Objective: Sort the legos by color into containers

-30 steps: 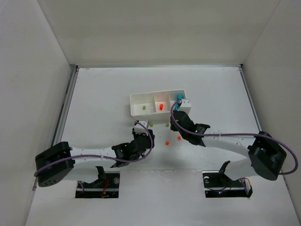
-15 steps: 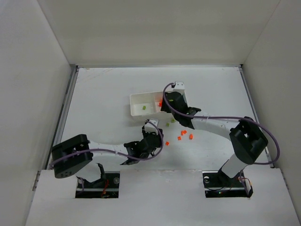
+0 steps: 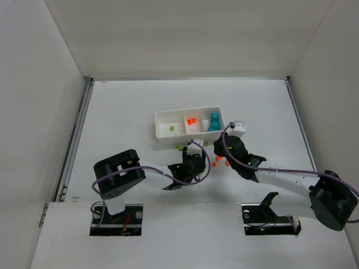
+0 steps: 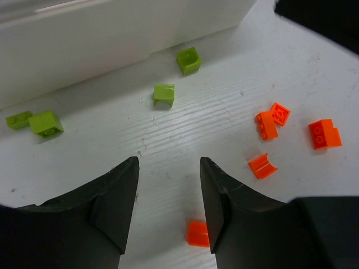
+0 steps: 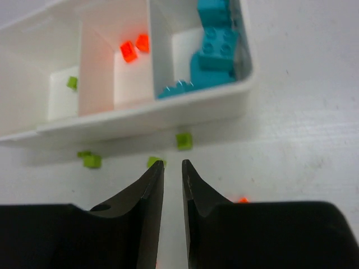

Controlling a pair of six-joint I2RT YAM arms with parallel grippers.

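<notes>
The white three-part tray (image 3: 162, 133) holds a green lego (image 5: 72, 83) on the left, orange ones (image 5: 134, 47) in the middle and teal ones (image 5: 216, 45) on the right. Loose green legos (image 4: 164, 93) and orange legos (image 4: 266, 124) lie just in front of it. My left gripper (image 4: 168, 168) is open low over the table, nothing between its fingers. An orange brick (image 4: 198, 233) lies beside its right finger. My right gripper (image 5: 171, 165) is shut and empty, pointing at the tray's front wall (image 5: 140, 120) near a green brick (image 5: 183, 140).
Both arms crowd the strip in front of the tray (image 3: 188, 115), the left gripper (image 3: 196, 154) close beside the right one (image 3: 219, 147). More green legos (image 4: 45, 123) lie by the tray's wall to the left. White enclosure walls ring the table.
The right gripper has moved to the right in front of the tray, empty. The left arm has moved right to the loose bricks.
</notes>
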